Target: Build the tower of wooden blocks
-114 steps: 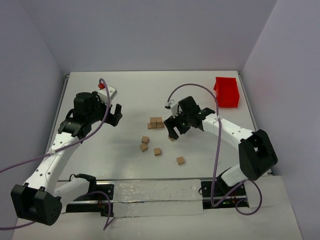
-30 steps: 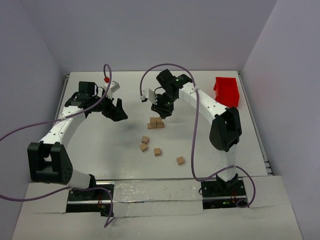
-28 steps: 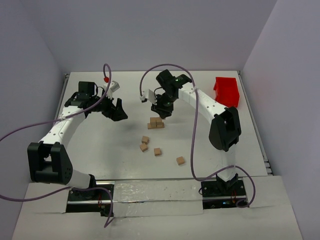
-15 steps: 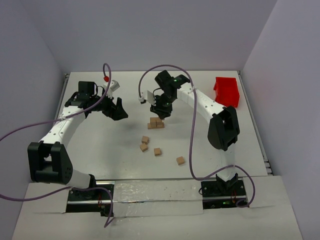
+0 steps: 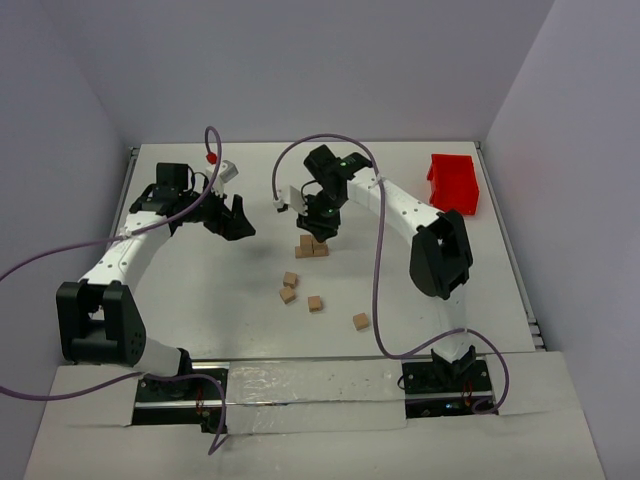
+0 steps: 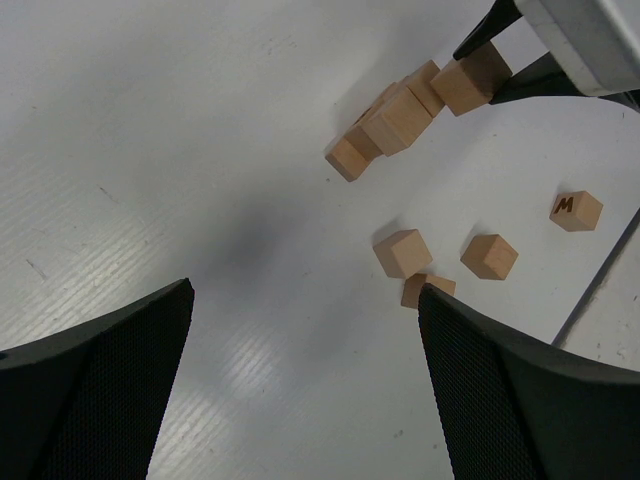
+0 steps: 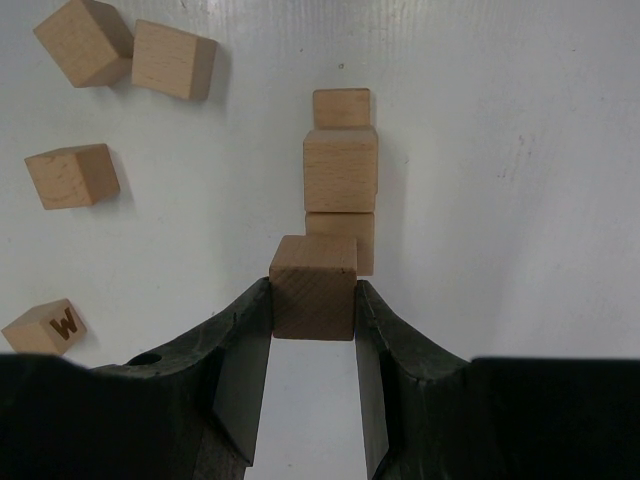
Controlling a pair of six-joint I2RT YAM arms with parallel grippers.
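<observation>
Right hand (image 7: 313, 300) pinches one wood block (image 7: 313, 280) over one end of the tower (image 7: 340, 170), mid-counter (image 5: 420, 290). Left hand (image 5: 232, 222) is spread wide, empty, well left of it. Four loose blocks (image 5: 290, 287) lie nearer the bases.

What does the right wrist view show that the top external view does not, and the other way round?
Only the right wrist view: the right gripper shut on a wood block close to the tower, and a letter on one loose block. Only the top external view: the red bin and the open left gripper. Both: the tower and four loose blocks.
</observation>
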